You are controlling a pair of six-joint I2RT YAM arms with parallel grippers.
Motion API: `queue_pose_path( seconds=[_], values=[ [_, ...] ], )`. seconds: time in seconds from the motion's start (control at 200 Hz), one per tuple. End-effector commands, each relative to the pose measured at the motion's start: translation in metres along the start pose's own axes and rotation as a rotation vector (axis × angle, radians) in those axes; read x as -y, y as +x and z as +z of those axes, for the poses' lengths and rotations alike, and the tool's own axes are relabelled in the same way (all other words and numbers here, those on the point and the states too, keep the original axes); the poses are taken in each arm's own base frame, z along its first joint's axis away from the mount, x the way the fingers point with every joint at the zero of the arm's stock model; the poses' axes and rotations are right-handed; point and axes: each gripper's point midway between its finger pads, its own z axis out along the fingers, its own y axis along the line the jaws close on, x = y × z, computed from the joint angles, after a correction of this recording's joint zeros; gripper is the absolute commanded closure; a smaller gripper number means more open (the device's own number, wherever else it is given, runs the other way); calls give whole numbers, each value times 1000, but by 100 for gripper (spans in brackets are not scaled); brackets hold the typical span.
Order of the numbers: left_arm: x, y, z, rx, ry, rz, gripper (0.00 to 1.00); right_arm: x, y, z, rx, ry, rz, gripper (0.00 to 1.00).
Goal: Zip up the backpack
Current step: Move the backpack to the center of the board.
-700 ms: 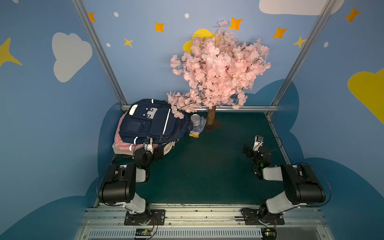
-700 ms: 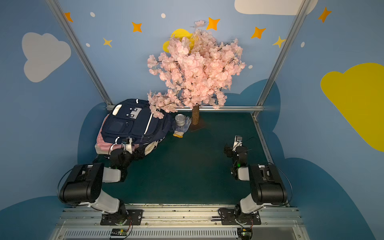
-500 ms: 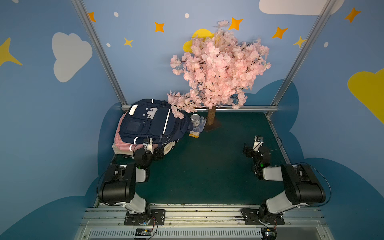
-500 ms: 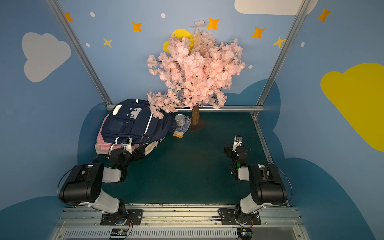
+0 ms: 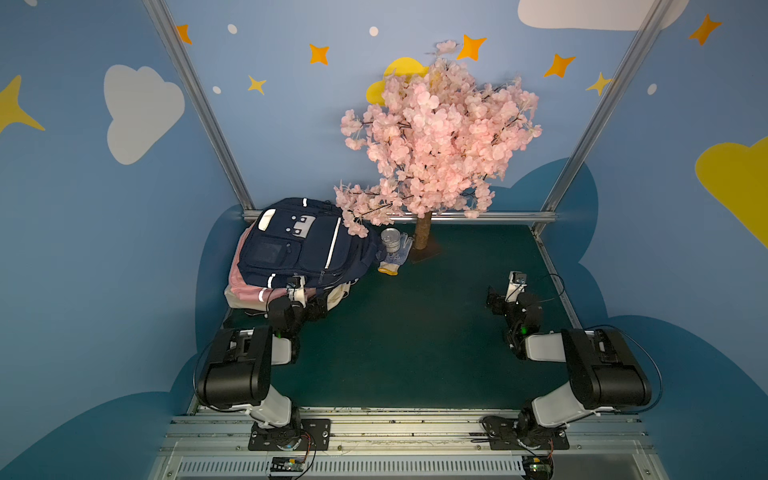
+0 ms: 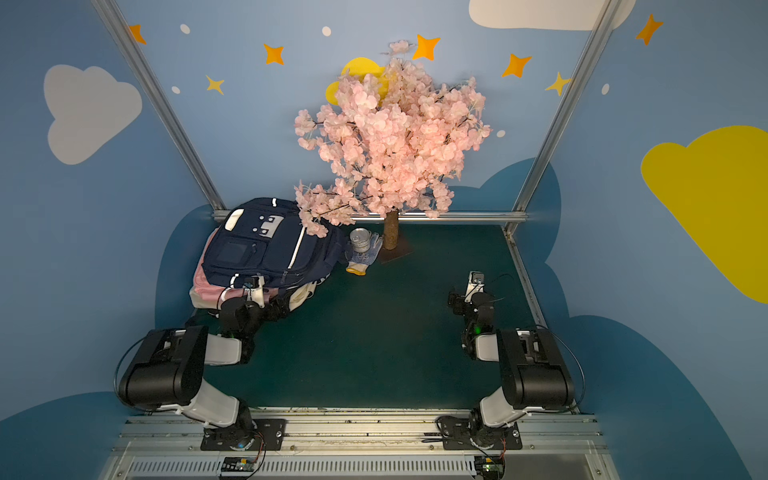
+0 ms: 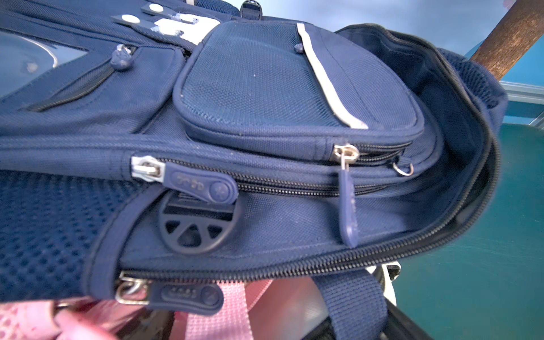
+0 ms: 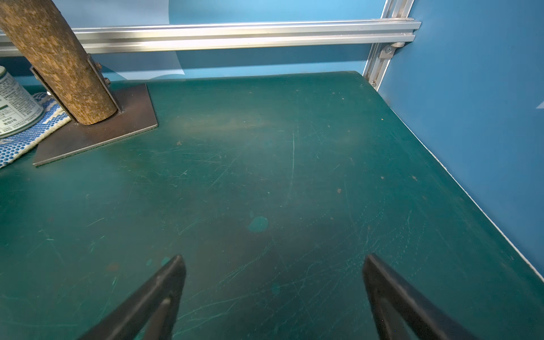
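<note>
The navy backpack lies at the back left on top of a pink bag, shown in both top views. Its main compartment gapes open in the left wrist view. The black zipper track is parted, and its slider with a navy pull tab sits at one end. My left gripper is at the backpack's near edge, open and holding nothing; its fingers hardly show in the left wrist view. My right gripper hovers open over bare green table at the right.
A pink blossom tree stands at the back centre, with its trunk on a metal plate. A tin can rests on a glove between tree and backpack. The pink bag lies under the backpack. An aluminium rail bounds the back.
</note>
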Motion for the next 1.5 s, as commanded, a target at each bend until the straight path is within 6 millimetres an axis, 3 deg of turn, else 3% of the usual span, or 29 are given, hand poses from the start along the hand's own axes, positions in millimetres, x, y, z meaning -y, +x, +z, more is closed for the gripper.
queue_pose_path(
  seconds=[0.0, 0.18, 0.28, 0.541, 0.626, 0.721, 0.846, 0.976, 1.086, 1.206, 1.326, 1.492],
  values=[
    [-4, -9, 3, 16, -2, -7, 0, -1, -1, 2, 3, -5, -10, 4],
    [-2, -9, 2, 20, 12, -6, 0, -1, -1, 1, 5, -10, -11, 4],
    [13, -15, -8, 64, 72, 38, 0, -23, -5, -10, 50, -111, -76, 4],
    [22, -51, -36, 40, -83, 6, 0, -37, -45, -38, 89, -107, -141, 4],
    [36, -65, -39, 14, -67, -67, 0, -26, -67, -41, 40, -42, -9, 4],
    [27, -76, -40, -28, -153, -258, 0, -10, -87, -46, -59, 57, 229, 4],
    [1, -78, -49, -119, -334, -532, 0, -17, -97, -55, -222, 17, 427, 2],
    [0, -92, -43, -159, -240, -671, 0, -33, -103, -48, -204, -174, 541, 2],
    [-13, -107, -36, -150, -152, -800, 0, -56, -104, -37, -241, -278, 559, 2],
    [-41, -110, -33, -246, -254, -802, 0, -88, -95, -20, -336, -338, 647, 2],
    [-80, -98, -42, -355, -449, -793, 0, -139, -91, -5, -412, -428, 685, 3],
    [-123, -89, -41, -383, -528, -880, 0, -217, -88, 13, -515, -522, 701, 4]
  ],
)
